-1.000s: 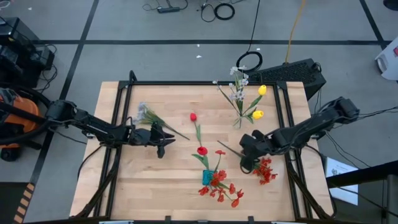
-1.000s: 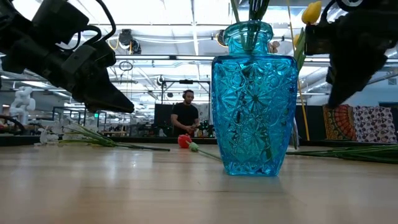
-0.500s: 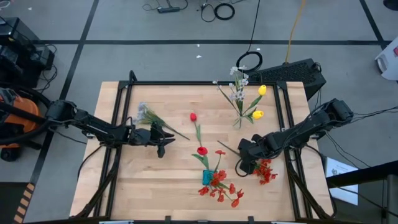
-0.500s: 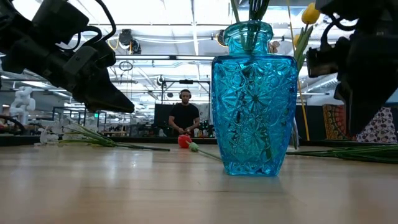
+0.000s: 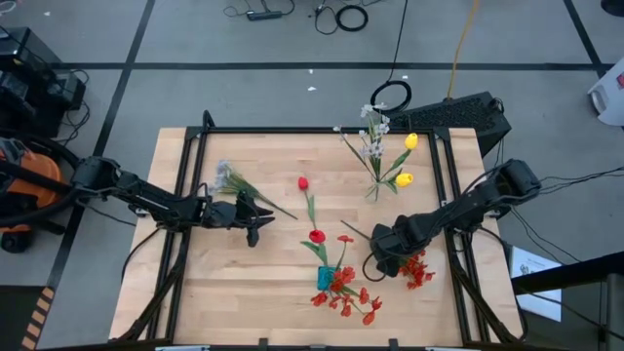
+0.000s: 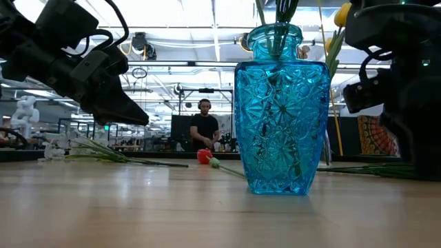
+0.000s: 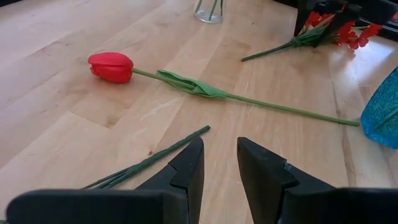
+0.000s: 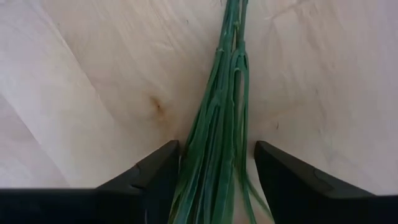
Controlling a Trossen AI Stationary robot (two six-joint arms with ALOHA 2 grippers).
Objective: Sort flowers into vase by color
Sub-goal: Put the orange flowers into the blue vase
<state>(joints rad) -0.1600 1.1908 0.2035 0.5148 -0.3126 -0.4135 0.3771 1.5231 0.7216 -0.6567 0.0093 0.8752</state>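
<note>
Right tool (image 8: 216, 167) released, straddling red spray's stems (image 8: 221, 149) (on table), left tool (image 7: 219, 163) part open, empty

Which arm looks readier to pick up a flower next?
The right. Its open gripper already straddles the red spray's green stems; the left gripper is beside a stem, not around it.

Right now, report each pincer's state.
Left pincer: open, holding nothing.
Right pincer: open, straddling the red spray's stems, not yet closed.

Pale matt wooden table (image 5: 253, 278), glossy blue cut-glass vase (image 6: 281, 110), smooth plastic-looking green stems (image 8: 219, 149), matt black plastic-looking gripper fingers (image 7: 185, 171)
</note>
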